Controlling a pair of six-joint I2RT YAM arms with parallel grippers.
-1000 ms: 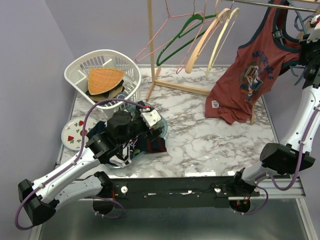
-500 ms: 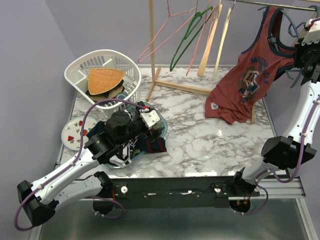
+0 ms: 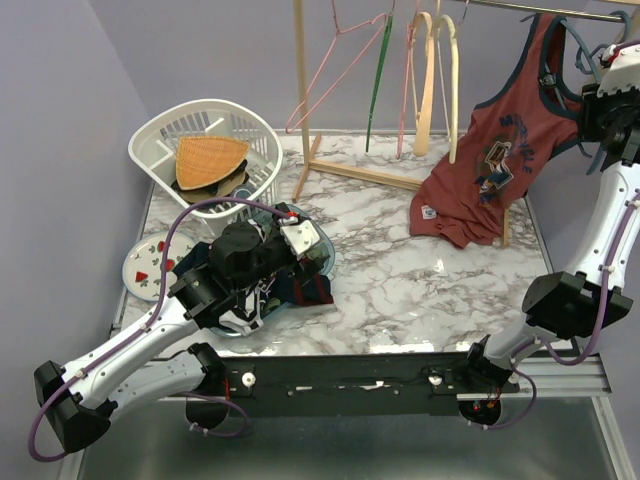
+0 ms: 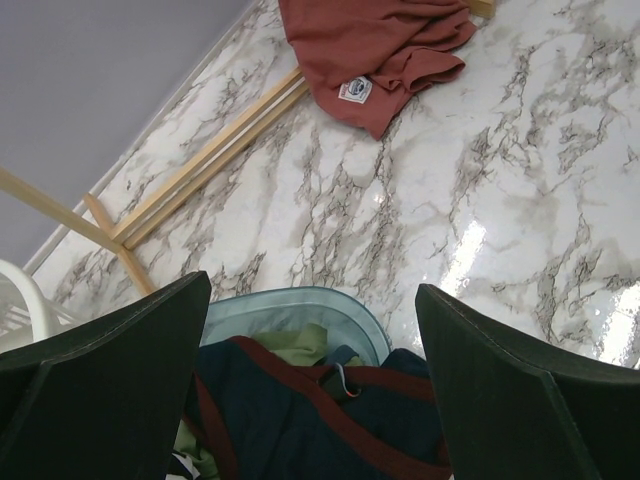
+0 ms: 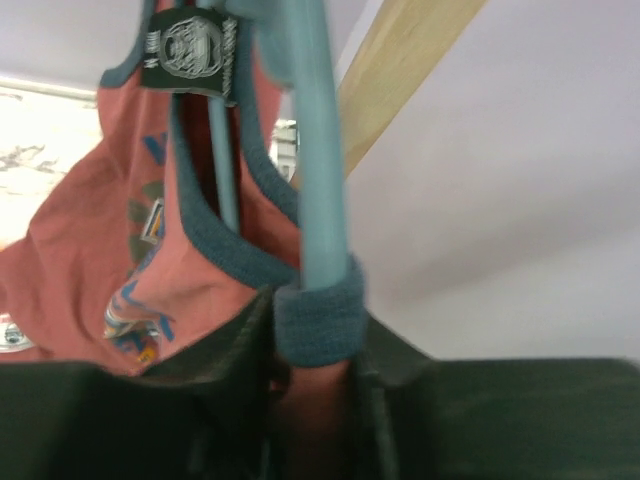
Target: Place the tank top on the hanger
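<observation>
Strap of the tank top (image 5: pixel 150 260) is looped over the hanger (image 5: pixel 318 150), between the right hand's (image 5: pixel 312 350) fingers; whether it is gripped cannot be told. Fabric snagged during withdrawal could be dragged off.

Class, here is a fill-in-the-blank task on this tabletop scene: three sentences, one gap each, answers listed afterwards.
1. The left gripper hovers over a bowl of clothes with its jaws wide ____.
2. The white basket stands at the back ____ corner.
3. The tank top hangs from above, its lower edge lying on the ____.
Missing words: open; left; table.
</observation>
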